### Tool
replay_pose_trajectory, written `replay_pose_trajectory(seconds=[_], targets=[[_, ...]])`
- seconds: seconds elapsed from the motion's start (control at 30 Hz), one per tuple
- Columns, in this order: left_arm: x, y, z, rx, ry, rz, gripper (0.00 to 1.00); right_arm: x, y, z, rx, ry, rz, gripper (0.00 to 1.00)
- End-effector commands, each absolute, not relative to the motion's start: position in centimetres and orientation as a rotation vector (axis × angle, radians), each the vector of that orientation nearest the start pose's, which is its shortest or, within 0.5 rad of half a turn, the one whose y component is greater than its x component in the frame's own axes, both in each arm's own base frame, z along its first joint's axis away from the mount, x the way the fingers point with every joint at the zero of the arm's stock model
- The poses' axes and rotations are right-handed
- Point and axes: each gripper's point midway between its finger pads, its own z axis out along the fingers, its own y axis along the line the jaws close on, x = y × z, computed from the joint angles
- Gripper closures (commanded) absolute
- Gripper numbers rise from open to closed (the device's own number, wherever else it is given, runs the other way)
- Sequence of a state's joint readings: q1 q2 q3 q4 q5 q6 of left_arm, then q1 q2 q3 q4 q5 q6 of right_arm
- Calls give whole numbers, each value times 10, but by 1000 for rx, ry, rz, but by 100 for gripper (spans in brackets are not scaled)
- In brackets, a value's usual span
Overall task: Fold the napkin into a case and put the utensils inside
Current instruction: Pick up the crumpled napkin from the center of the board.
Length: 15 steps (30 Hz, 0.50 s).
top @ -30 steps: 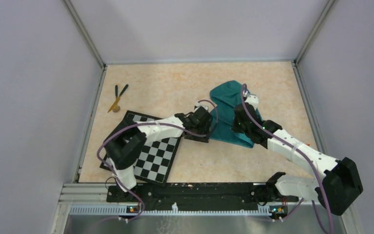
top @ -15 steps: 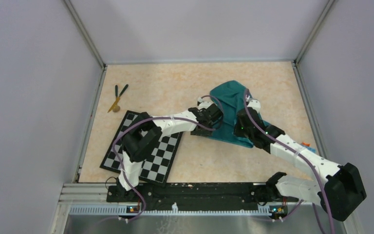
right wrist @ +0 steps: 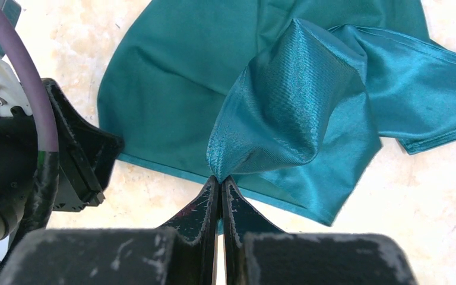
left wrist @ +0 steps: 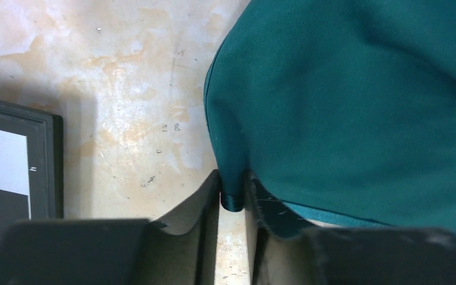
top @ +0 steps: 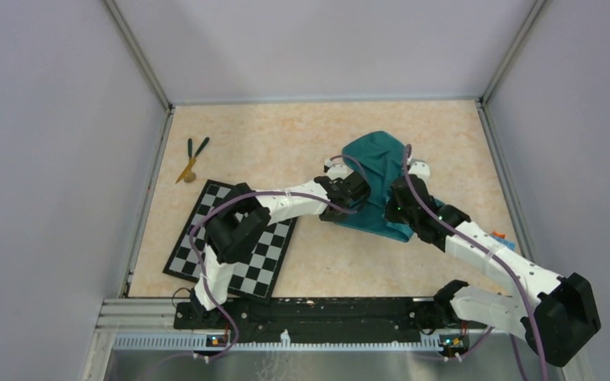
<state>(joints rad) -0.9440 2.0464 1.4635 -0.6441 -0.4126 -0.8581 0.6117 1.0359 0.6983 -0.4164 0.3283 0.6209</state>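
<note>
The teal-green napkin point(top: 373, 155) lies rumpled on the table at centre right, loosely bunched, not a case. My left gripper point(top: 357, 191) is at its left edge; in the left wrist view its jaws point(left wrist: 233, 185) pinch a hemmed fold of the napkin point(left wrist: 344, 101). My right gripper point(top: 401, 200) is shut on a raised peak of the napkin point(right wrist: 178, 89), fingertips together point(right wrist: 220, 179). The utensils point(top: 192, 159), two dark green sticks and one tan, lie far left near the wall, away from both grippers.
A black-and-white checkerboard point(top: 242, 250) lies under the left arm, its corner showing in the left wrist view point(left wrist: 12, 166). A small blue-and-orange block point(top: 502, 238) peeks out beside the right arm. Metal rails edge the table left and right.
The left arm shifted slightly at the napkin's left edge and its jaws narrowed from wide open onto the cloth. The right gripper, still pinching the napkin, shifted slightly.
</note>
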Motion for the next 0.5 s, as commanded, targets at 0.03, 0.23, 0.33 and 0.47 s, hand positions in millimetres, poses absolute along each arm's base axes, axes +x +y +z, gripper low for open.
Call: replay_pose_trajectory(seconds=[0.03,0.23,0.33,0.47], targets=[[286,-303,18,63,2616,133,86,264,123,148,229,2202,211,100],[305,-315,130,111,2413,-93,100,255,82,219,346,2024,158,100],[303,-309,206,118,2267,-239,100,240,60,288,391,1841,213,100],[289,-294,319,139,1993,-486,100,209,38,370,433,1615,346,100]])
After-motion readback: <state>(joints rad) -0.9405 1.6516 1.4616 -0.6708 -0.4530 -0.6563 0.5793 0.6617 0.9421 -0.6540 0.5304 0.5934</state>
